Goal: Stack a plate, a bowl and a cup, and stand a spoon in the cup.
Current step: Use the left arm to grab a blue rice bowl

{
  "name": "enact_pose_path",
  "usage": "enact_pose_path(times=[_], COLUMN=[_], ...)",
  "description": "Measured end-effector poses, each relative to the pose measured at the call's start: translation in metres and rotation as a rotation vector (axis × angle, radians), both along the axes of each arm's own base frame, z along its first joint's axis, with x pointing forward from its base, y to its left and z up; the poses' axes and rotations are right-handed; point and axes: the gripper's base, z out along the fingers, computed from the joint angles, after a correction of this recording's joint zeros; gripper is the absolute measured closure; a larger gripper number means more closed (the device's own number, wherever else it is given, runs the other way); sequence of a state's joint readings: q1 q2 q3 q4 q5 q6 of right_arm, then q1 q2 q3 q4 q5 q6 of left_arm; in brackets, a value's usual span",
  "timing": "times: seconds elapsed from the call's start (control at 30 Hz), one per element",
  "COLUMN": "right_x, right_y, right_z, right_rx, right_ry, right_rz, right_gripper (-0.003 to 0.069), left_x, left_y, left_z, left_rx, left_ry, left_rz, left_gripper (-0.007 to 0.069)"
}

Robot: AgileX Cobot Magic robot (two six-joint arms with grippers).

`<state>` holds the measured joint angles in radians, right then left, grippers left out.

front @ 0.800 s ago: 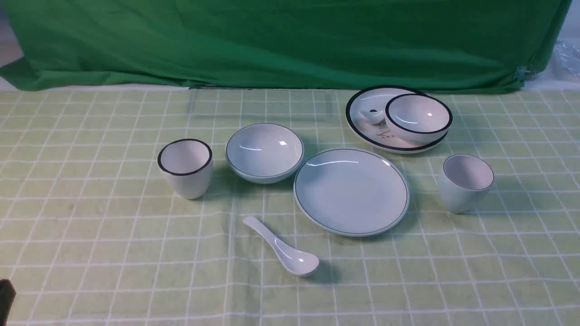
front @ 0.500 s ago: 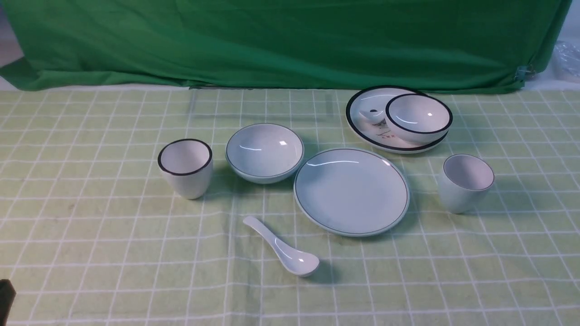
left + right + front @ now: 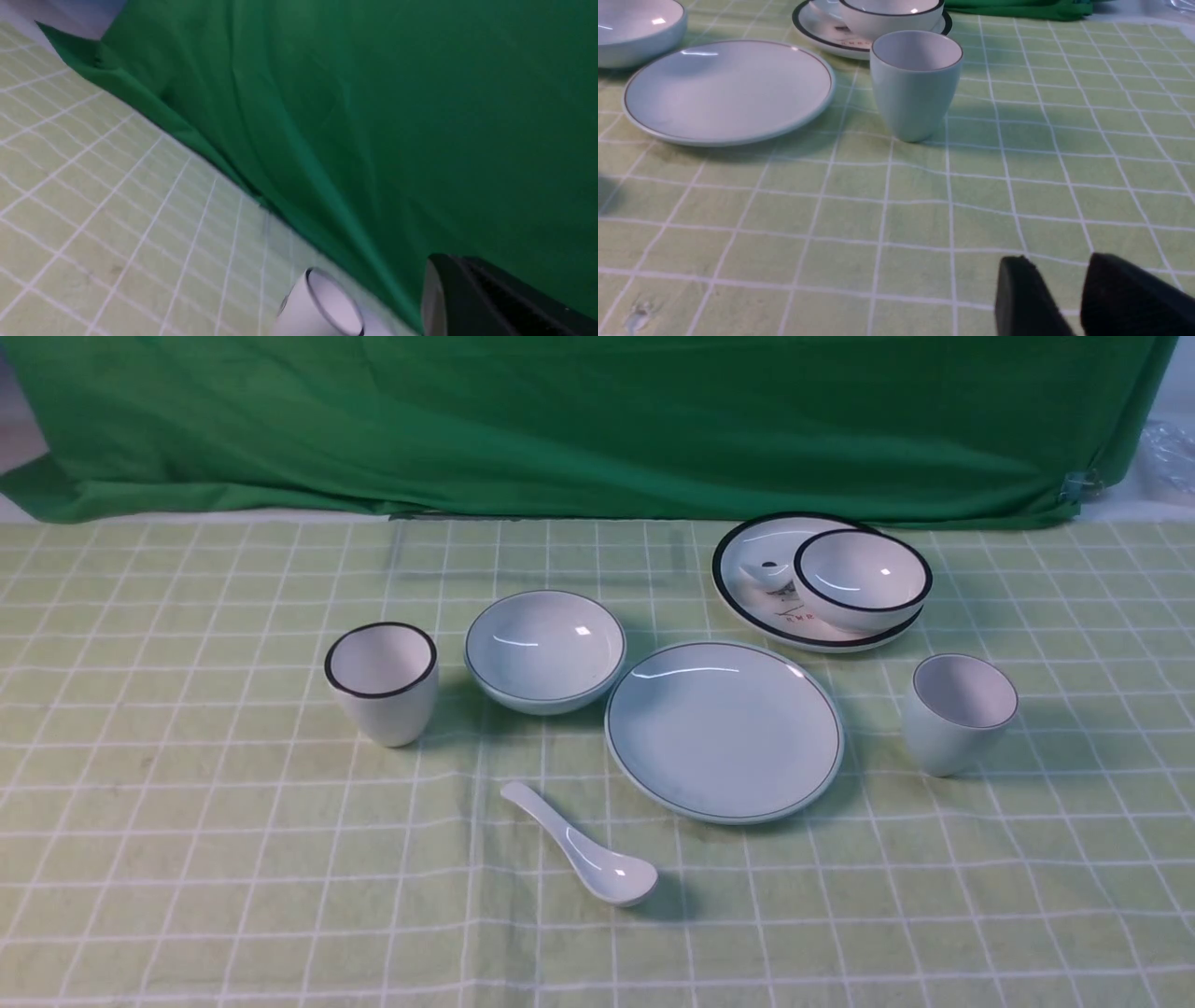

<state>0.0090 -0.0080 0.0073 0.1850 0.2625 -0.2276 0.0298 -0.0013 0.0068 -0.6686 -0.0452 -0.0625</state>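
On the checked cloth (image 3: 187, 849), the plate (image 3: 724, 733) lay in the centre, with the bowl (image 3: 545, 649) just beside it on the left. The cup (image 3: 960, 714) stood upright to its right, and the spoon (image 3: 583, 847) lay nearer me. My right claw (image 3: 1073, 298) hung narrowly parted and empty. My left claw was shut and empty.

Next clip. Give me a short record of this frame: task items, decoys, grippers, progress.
plate: flat on the cloth, centre, empty
bowl: upright, just left of the plate, empty
cup: upright, right of the plate, empty
spoon: lying nearer than the plate, scoop up
decoys: black-rimmed cup left of the bowl; black-rimmed bowl on black-rimmed plate behind
left gripper: barely in view, shut, empty
right gripper: low over cloth, fingers slightly apart, empty
progress: nothing stacked yet
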Motion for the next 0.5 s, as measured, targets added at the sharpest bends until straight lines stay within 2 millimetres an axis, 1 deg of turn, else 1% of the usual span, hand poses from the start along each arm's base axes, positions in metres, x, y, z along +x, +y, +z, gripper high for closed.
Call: enact_pose_path(times=[0.03, 0.07, 0.13, 0.17, 0.2, 0.27, 0.3, 0.33, 0.43, 0.47, 0.5], right_x=[0.0, 0.0, 0.0, 0.0, 0.0, 0.0, 0.0, 0.0, 0.0, 0.0, 0.0], right_y=[0.0, 0.0, 0.0, 0.0, 0.0, 0.0, 0.0, 0.0, 0.0, 0.0, 0.0], right_z=[0.0, 0.0, 0.0, 0.0, 0.0, 0.0, 0.0, 0.0, 0.0, 0.0, 0.0], right_rx=[0.0, 0.0, 0.0, 0.0, 0.0, 0.0, 0.0, 0.0, 0.0, 0.0, 0.0], right_ry=[0.0, -0.001, -0.001, -0.001, -0.001, -0.001, -0.001, -0.001, -0.001, -0.001, -0.001], right_rz=[0.0, 0.0, 0.0, 0.0, 0.0, 0.0, 0.0, 0.0, 0.0, 0.0, 0.0], right_gripper=[0.0421, 0.0421, 0.0421, 0.0421, 0.0421, 0.0421, 0.0421, 0.0421, 0.0421, 0.0421, 0.0421], left_x=[0.0, -0.001, -0.001, -0.003, -0.004, -0.002, -0.002, 0.003, 0.025, 0.037, 0.039], left_y=[0.0, 0.002, 0.0, -0.003, -0.007, -0.017, -0.017, -0.023, -0.032, -0.036, -0.037], left_z=[0.0, 0.003, 0.007, 0.016, 0.027, 0.057, 0.059, 0.077, 0.095, 0.102, 0.103], left_rx=[-0.014, -0.066, -0.08, -0.054, -0.007, 0.146, 0.159, 0.269, 0.436, 0.502, 0.501], left_ry=[-0.005, -0.032, -0.029, -0.016, 0.001, 0.096, 0.106, 0.182, 0.347, 0.423, 0.438], left_rz=[0.002, 0.014, -0.007, -0.044, -0.08, -0.188, -0.194, -0.268, -0.407, -0.477, -0.488], left_gripper=[0.062, 0.0618, 0.0617, 0.0615, 0.0615, 0.0613, 0.0613, 0.0612, 0.061, 0.061, 0.061])
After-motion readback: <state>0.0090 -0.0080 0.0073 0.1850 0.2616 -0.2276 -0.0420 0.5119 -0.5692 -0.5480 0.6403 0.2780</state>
